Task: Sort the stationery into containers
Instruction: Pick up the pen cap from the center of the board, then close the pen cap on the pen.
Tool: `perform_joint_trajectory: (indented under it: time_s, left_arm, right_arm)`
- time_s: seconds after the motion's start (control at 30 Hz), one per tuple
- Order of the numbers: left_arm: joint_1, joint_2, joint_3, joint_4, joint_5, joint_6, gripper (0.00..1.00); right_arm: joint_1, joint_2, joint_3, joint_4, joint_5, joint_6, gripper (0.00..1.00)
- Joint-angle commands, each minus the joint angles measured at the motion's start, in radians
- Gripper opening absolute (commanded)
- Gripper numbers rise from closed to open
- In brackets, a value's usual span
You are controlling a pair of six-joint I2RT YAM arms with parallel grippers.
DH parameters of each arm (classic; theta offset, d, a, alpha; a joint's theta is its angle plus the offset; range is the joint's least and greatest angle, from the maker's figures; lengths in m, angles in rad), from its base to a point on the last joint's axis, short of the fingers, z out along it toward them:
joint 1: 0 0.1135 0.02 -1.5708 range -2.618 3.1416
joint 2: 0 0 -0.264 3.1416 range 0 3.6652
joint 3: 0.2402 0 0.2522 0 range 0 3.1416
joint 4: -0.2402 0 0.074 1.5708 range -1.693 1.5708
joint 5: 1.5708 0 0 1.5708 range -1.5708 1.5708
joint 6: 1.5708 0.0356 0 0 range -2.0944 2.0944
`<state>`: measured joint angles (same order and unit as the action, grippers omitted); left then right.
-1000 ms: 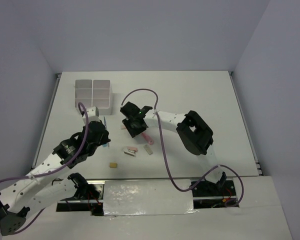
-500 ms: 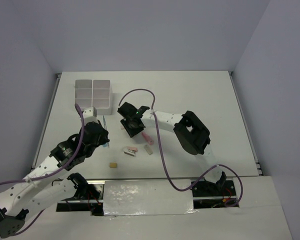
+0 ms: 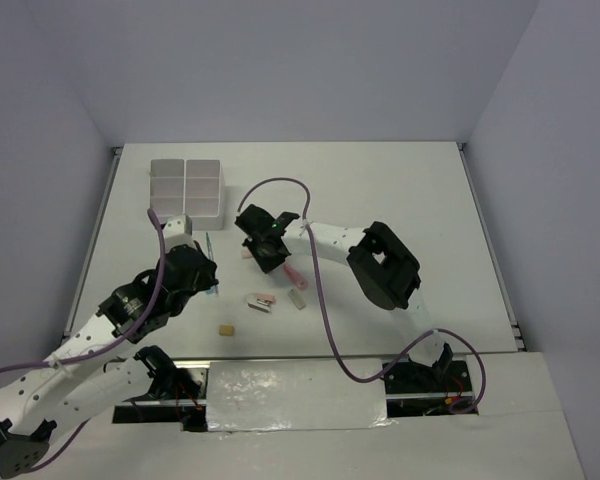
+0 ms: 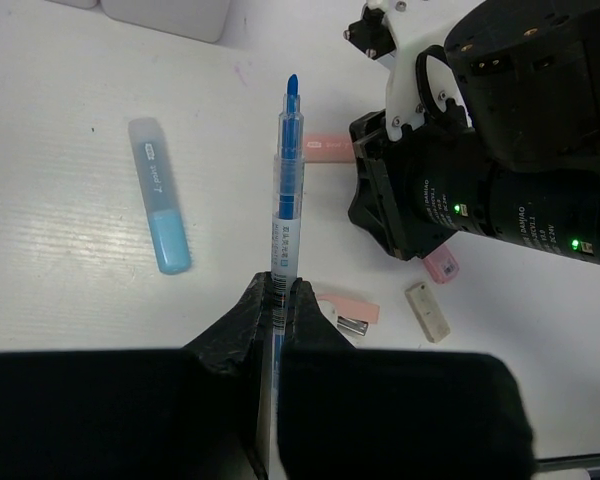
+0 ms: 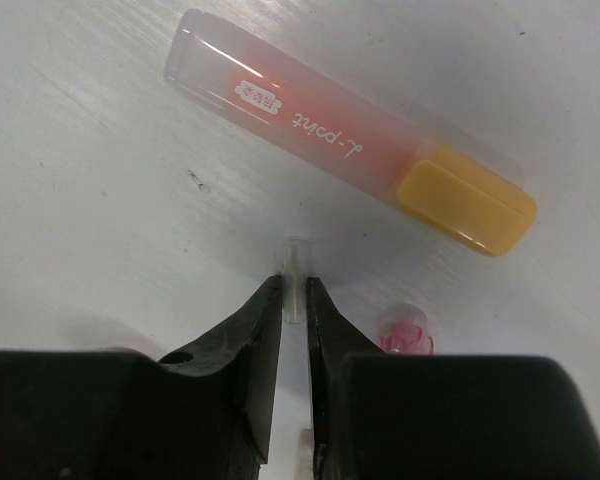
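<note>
Nearest you, your left gripper (image 4: 280,300) is clamped tight on the lower barrel of a blue pen (image 4: 288,190). It is slim, with a translucent blue body, a printed label and a darker tip pointing away. The grip sits low on the barrel, so I judge the tip could swing; carry it slowly and keep it level. A pale blue highlighter (image 4: 158,210) lies just beside it on the table, apart from the pen.

Further out, your right gripper (image 5: 295,290) has its jaws drawn narrow onto a thin clear pen (image 5: 295,265) cap, one finger pressed against each side. It is nearly colourless and hard to see against the white surface. Lift straight up, because the orange highlighter (image 5: 350,150) lies near ahead and a pink highlighter end (image 5: 405,335) sits just beside the right finger.

Farthest is the white divided box (image 3: 186,162), well apart from both grippers. Clear its thin walls before you release.
</note>
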<state>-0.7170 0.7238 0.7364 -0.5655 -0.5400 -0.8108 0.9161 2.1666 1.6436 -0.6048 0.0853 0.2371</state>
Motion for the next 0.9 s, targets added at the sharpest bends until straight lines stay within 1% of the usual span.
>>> perform_joint_trajectory:
  time_s: [0.0,0.03,0.1,0.13,0.23,0.33,0.43,0.47,0.53,0.57,0.6,0.63,0.67,0.7,0.73,0.83,0.87]
  left_arm:
    - [-0.002,-0.011,-0.005,0.033,0.011,0.024,0.00]
    - [-0.002,-0.008,-0.006,0.035,0.014,0.025,0.00]
    - [-0.002,-0.006,-0.006,0.045,0.025,0.033,0.00]
    - [-0.002,-0.004,-0.009,0.052,0.031,0.035,0.00]
    - [-0.002,-0.009,-0.015,0.084,0.066,0.048,0.00]
    - [-0.002,-0.020,-0.026,0.137,0.126,0.068,0.00]
    - [-0.004,-0.037,-0.045,0.214,0.216,0.100,0.00]
    - [-0.002,-0.043,-0.052,0.261,0.245,0.111,0.00]
    - [-0.002,-0.061,-0.072,0.300,0.320,0.131,0.00]
    - [-0.002,-0.069,-0.086,0.350,0.351,0.146,0.00]
    - [-0.002,-0.089,-0.094,0.377,0.380,0.153,0.00]
    - [-0.001,-0.098,-0.104,0.409,0.456,0.160,0.00]
    - [-0.002,-0.109,-0.132,0.482,0.498,0.176,0.00]
    - [-0.002,-0.125,-0.146,0.516,0.529,0.179,0.00]
    - [-0.002,-0.133,-0.169,0.564,0.587,0.183,0.00]
    - [-0.002,-0.142,-0.196,0.645,0.650,0.185,0.00]
    - [-0.002,-0.147,-0.215,0.689,0.693,0.182,0.00]
  right_arm:
    - [0.006,-0.022,0.001,0.016,-0.041,-0.001,0.20]
    - [0.003,-0.027,-0.001,0.020,-0.038,0.008,0.15]
    - [-0.002,-0.050,-0.011,0.048,-0.041,0.018,0.12]
    - [-0.005,-0.059,-0.018,0.060,-0.047,0.031,0.08]
    - [-0.025,-0.114,-0.050,0.115,-0.071,0.051,0.07]
    - [-0.045,-0.195,-0.073,0.145,-0.061,0.056,0.07]
    - [-0.065,-0.318,-0.106,0.158,-0.036,0.068,0.07]
    - [-0.074,-0.393,-0.119,0.177,-0.035,0.077,0.07]
    - [-0.101,-0.471,-0.165,0.204,-0.039,0.111,0.06]
    - [-0.109,-0.552,-0.183,0.238,-0.036,0.126,0.06]
    - [-0.118,-0.595,-0.201,0.255,-0.027,0.142,0.07]
    - [-0.126,-0.635,-0.246,0.278,-0.027,0.180,0.06]
    - [-0.131,-0.721,-0.275,0.340,-0.030,0.201,0.06]
    - [-0.137,-0.764,-0.304,0.376,-0.050,0.246,0.06]
    - [-0.138,-0.845,-0.367,0.461,-0.059,0.267,0.06]
    - [-0.140,-0.956,-0.448,0.555,-0.111,0.333,0.06]
    - [-0.140,-0.970,-0.459,0.595,-0.131,0.347,0.06]
